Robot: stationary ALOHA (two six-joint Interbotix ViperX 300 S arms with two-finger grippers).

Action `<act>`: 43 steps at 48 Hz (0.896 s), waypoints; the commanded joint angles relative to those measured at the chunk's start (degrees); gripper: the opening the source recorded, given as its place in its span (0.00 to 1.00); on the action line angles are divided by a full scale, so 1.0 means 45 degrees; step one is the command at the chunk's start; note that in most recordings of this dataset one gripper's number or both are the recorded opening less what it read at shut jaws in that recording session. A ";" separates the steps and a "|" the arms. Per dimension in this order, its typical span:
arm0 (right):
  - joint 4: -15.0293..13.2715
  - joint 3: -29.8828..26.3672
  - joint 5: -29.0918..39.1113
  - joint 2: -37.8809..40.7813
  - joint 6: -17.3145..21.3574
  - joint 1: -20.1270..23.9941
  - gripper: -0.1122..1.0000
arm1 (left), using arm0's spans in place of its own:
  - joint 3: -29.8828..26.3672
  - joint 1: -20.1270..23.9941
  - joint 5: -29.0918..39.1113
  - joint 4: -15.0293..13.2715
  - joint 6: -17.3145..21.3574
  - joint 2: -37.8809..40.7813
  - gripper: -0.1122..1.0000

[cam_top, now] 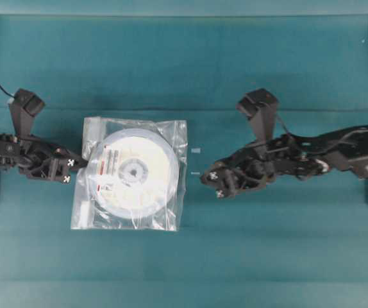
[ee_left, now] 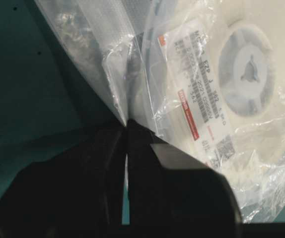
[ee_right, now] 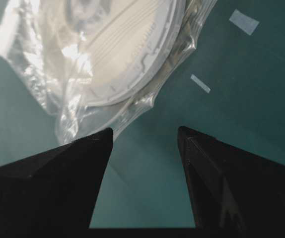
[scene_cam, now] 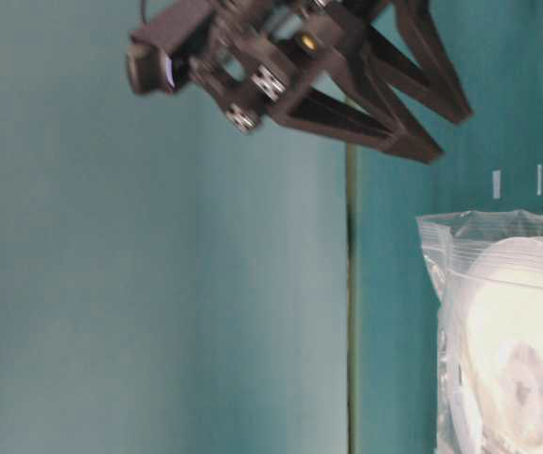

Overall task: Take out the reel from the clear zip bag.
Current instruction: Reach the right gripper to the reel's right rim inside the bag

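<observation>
**Two black arms, matching build**

Both arms are matte black, built of angular plates and open brackets. The left gripper (cam_top: 80, 163) and right gripper (cam_top: 203, 176) each carry small white cross marks near the fingers (ee_right: 90, 148), which are flat, black and wedge-shaped. A boxy black camera sits above each wrist. Silver screws dot the right arm's joints, and a thin black cable trails from the left.
</observation>
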 commanded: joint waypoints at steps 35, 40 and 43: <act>0.0488 -0.1875 -0.0840 0.2188 0.0078 -0.0293 0.80 | -0.0371 -0.0098 0.0195 0.0039 0.0020 0.0391 0.07; 0.0488 -0.1914 -0.0859 0.2305 0.0078 -0.0293 0.80 | -0.0352 -0.0098 0.0176 0.0059 0.0020 0.0410 0.07; 0.0488 -0.1973 -0.0898 0.2363 0.0098 -0.0293 0.80 | -0.0371 -0.0098 0.0195 0.0039 0.0020 0.0391 0.07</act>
